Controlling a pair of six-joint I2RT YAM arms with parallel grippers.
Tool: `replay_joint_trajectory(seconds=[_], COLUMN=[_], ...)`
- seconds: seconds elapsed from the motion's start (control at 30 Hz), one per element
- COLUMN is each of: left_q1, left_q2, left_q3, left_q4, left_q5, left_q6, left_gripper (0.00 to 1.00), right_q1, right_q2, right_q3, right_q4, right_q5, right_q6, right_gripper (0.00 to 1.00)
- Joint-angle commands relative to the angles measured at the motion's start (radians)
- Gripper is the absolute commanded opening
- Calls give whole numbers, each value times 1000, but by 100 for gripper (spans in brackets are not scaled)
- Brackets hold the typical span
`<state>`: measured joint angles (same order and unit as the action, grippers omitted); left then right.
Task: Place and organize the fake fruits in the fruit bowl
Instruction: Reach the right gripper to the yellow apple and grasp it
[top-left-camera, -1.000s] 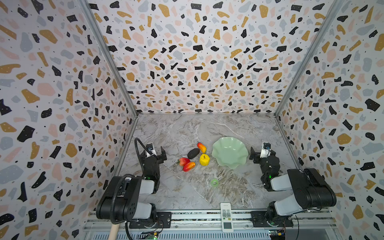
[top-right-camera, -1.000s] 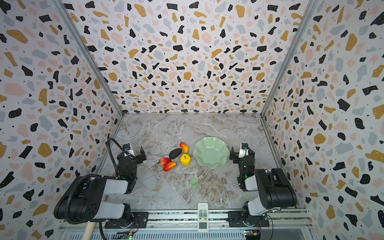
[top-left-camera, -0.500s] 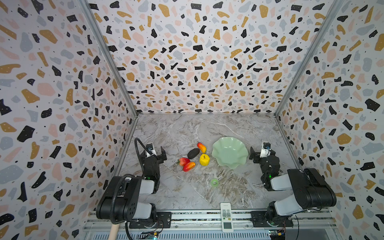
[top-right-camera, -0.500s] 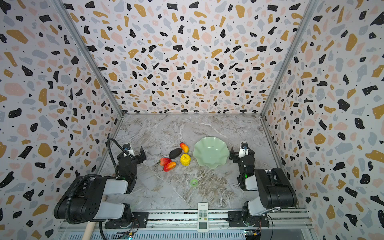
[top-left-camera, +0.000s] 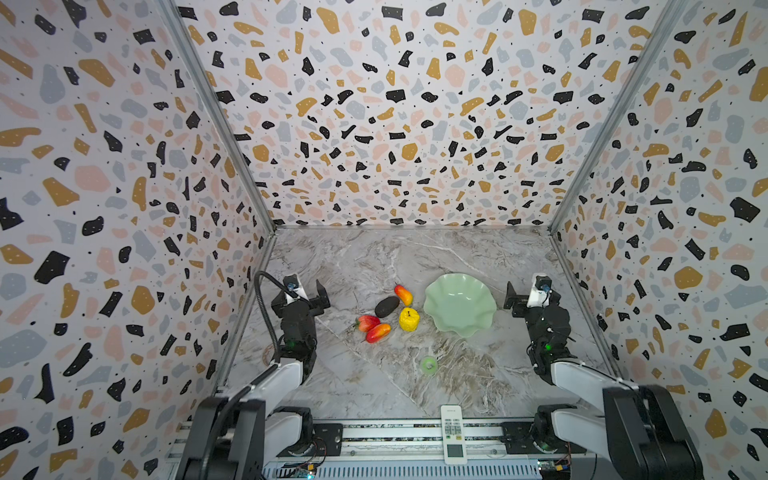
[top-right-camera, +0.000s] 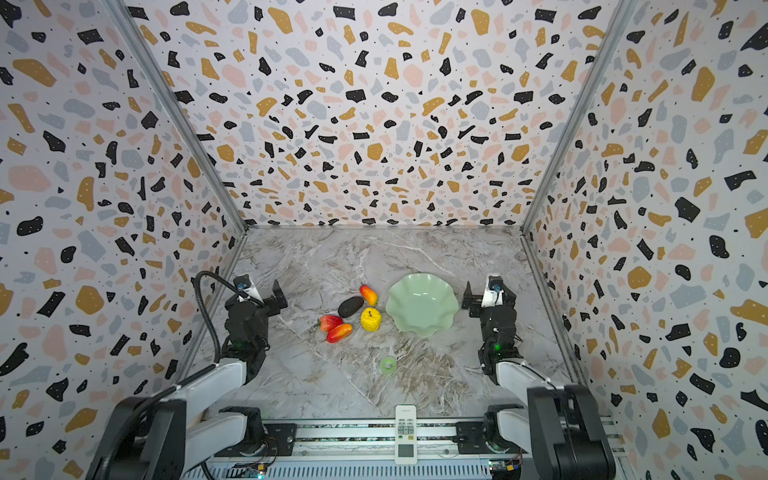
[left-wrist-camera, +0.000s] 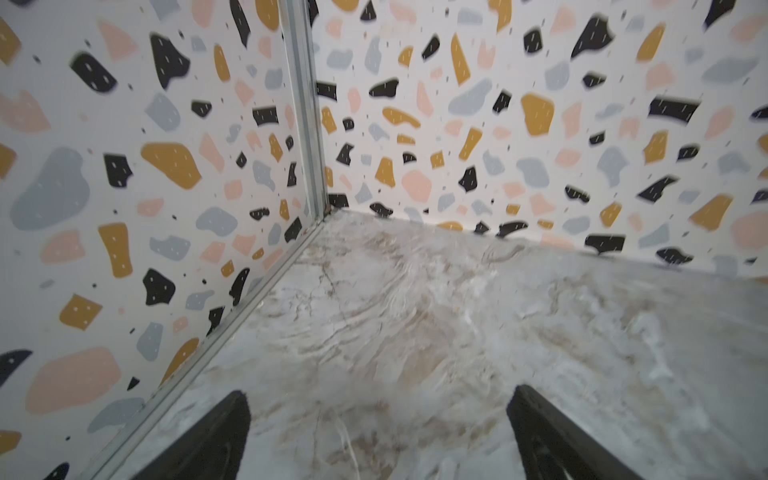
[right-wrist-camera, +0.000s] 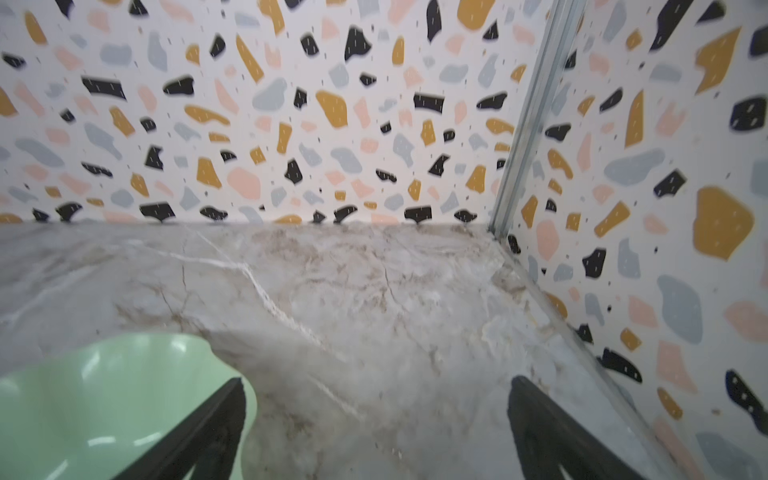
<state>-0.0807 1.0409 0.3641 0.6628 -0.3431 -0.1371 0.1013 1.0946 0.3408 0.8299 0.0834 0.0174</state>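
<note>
We are finding all five fake fruits (top-right-camera: 350, 306) lying on the marble table (top-left-camera: 365, 386), none of them in the fruit bowl (top-left-camera: 459, 305), which is sitting empty and upright right of centre in both top views. The fruits are clustering just left of it. The yellow fruit (top-left-camera: 409, 319) is standing nearest the bowl, just beside its rim but apart from it. The dark oval fruit (top-left-camera: 387, 306) is lying just behind and left of the yellow one, and the far red-orange fruit (top-left-camera: 403, 294) is lying beside the oval's far end. Further left, the strawberry (top-left-camera: 368, 322) and the near red-orange fruit (top-left-camera: 378, 332) are lying side by side. They seem to be touching, though the top views are too small for us to be sure. A green ring (top-left-camera: 429, 365) is lying alone nearer the front.

The left gripper (left-wrist-camera: 380, 395) is pointing toward the back-left corner, well apart from the fruits, its jaws spread wide with only bare marble between them. The right gripper (right-wrist-camera: 376, 382) is pointing toward the back-right corner just right of the bowl, jaws likewise wide apart and holding nothing. In the right wrist view one finger (right-wrist-camera: 203, 436) is overlapping the bowl's edge.
</note>
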Motion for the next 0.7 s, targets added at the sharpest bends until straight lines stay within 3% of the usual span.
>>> replay_joint_trajectory(seconds=[0.0, 0.13, 0.2, 0.3, 0.43, 0.67], left_q1=[-14, -16, -16, -17, -19, -21], left_q2=[-110, -140, -132, -114, -107, -97], left_q3=[152, 384, 488, 577, 575, 528], left_q4=[-363, -742, -898, -1071, -1141, -1101], left_q5=[64, 146, 244, 336, 395, 472], left_q6=[-94, -39, 19, 89, 126, 143], left_gripper=[100, 99, 100, 100, 100, 100], right_q1=[41, 135, 214, 370, 565, 714], right_q2=[-53, 26, 110, 218, 332, 522], right_q3=[201, 435, 552, 692, 774, 882], right_q4=[-377, -666, -820, -1012, -1110, -1211], right_q5=[-143, -291, -364, -337, -190, -197], right_q6=[1, -39, -95, -200, -286, -353], right_gripper=[99, 99, 99, 99, 99, 99])
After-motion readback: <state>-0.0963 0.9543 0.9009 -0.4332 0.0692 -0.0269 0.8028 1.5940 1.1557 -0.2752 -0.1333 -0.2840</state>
